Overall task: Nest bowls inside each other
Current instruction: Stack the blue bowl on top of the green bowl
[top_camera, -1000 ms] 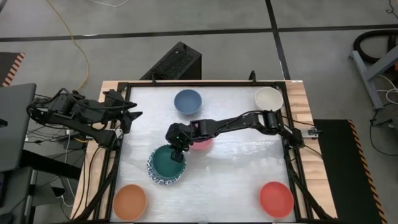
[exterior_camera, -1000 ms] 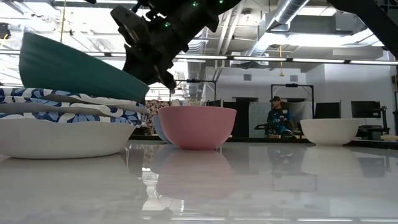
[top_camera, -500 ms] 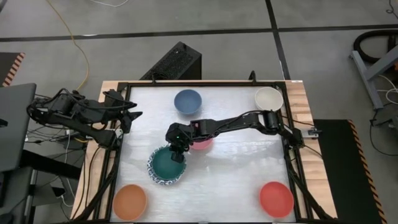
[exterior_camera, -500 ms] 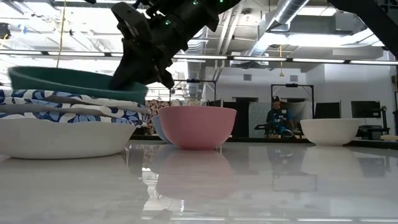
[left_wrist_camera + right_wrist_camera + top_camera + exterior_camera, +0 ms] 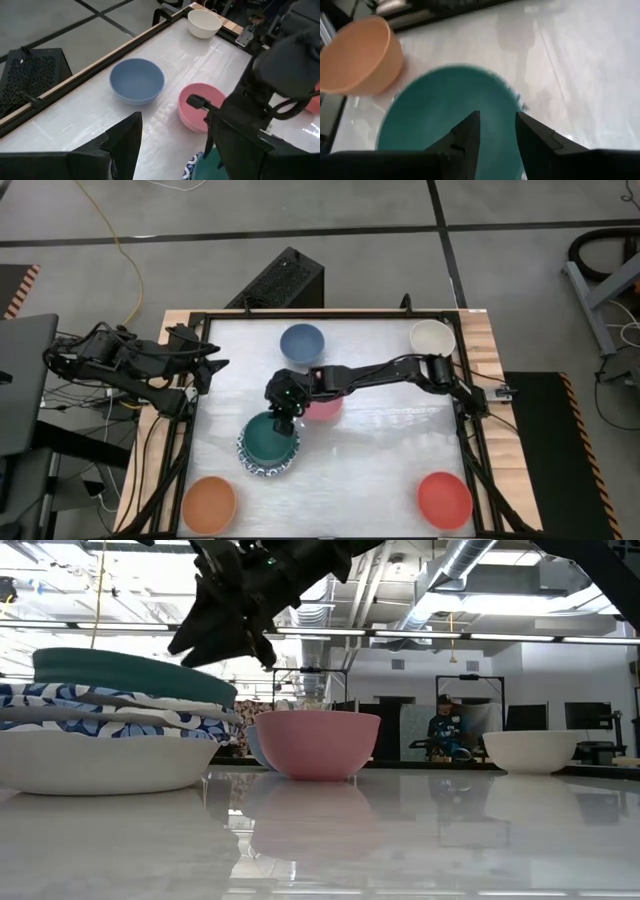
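A teal bowl [image 5: 268,438] lies level, nested in a stack of white bowls with blue-patterned rims [image 5: 100,718] left of the table's middle. My right gripper [image 5: 283,418] hangs open just above the teal bowl's far rim [image 5: 215,690] and touches nothing. In the right wrist view its two fingers stand apart over the teal bowl's inside [image 5: 435,110]. My left gripper [image 5: 210,365] waits open at the table's left edge, raised off the table.
A pink bowl [image 5: 325,408] stands right behind the stack, under the right arm. A dark blue bowl [image 5: 302,342] sits at the far middle and a cream bowl [image 5: 432,338] at the far right. An orange bowl [image 5: 209,503] and a red bowl [image 5: 444,499] stand at the near corners.
My right gripper has opened and let go of the teal bowl, then risen a little. The bowl, tilted before with its left rim up, has dropped level into the stack of patterned bowls.
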You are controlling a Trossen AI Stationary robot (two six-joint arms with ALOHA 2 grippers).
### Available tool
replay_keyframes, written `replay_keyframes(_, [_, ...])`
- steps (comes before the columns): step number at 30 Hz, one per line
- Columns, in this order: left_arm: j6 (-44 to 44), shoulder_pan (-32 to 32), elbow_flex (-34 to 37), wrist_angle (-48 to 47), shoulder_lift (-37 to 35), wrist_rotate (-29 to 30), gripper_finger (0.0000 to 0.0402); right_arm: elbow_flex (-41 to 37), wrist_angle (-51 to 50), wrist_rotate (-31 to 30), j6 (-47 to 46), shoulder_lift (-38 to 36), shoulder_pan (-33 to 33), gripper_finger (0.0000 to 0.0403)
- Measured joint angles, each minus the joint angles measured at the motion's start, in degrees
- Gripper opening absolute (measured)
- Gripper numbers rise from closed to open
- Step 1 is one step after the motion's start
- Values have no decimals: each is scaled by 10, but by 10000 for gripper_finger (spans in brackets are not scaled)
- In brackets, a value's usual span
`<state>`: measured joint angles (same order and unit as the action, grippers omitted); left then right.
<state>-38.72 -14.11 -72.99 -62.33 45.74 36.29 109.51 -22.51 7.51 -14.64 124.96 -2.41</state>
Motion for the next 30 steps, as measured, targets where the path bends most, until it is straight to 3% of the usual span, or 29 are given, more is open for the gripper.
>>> replay_keyframes(3, [2,0,0,0,0,1,224,0,-13,-18,1,1,-2,140])
replay_keyframes(9, [7,0,0,0,-1,3,224,-2,-32,-115,49,-38,14,124])
replay_keyframes(16, [4,0,0,1,-5,-18,224,0,-113,-140,73,-115,76,123])
replay_keyframes(24, [12,0,0,-4,-2,-16,224,0,-259,-266,-76,-152,158,123])
replay_keyframes(30, [-41,0,0,-14,1,-6,224,-3,-321,-243,-132,-133,222,123])
